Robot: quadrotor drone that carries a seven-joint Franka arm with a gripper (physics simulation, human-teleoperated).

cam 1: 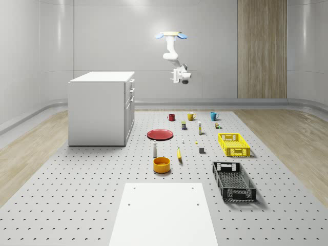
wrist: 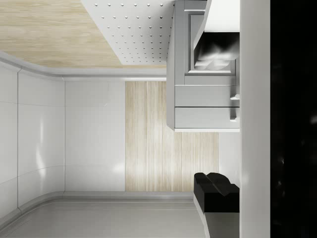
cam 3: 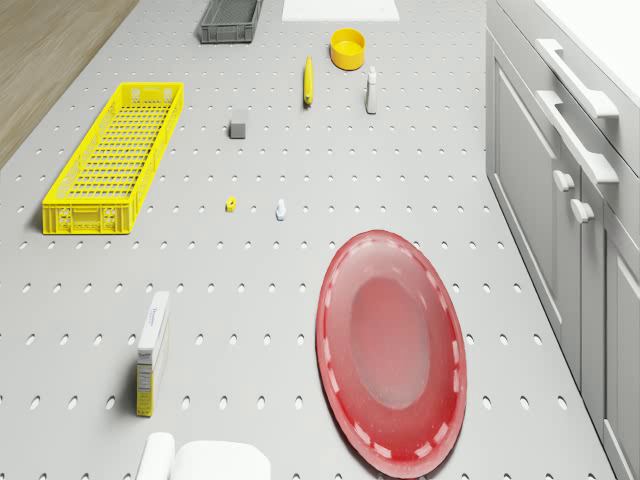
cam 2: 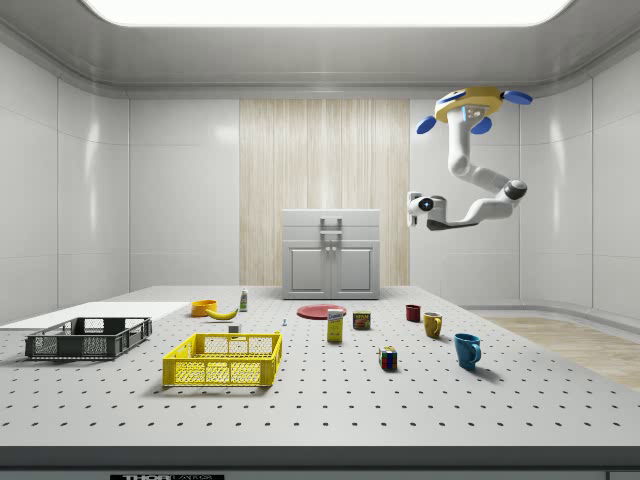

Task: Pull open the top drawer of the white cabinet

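- Whole-scene view: the drone (cam 1: 171, 35) is seen hovering at upper centre, well apart from the white cabinet (cam 1: 101, 107) at left
- The gripper (cam 1: 181, 78) is held at drawer height, likely for approach; its finger state cannot be told
- The top drawer (cam 2: 331, 221) is shut

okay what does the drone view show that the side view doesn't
The drone view alone looks down on the cabinet's front at close range, so both drawer handles, the top drawer handle above the second, show as raised bars. The side view alone shows the drone hovering high in the air to the cabinet's right in that view, with the gripper held well apart from the white cabinet. Both show the red plate and the yellow crate.
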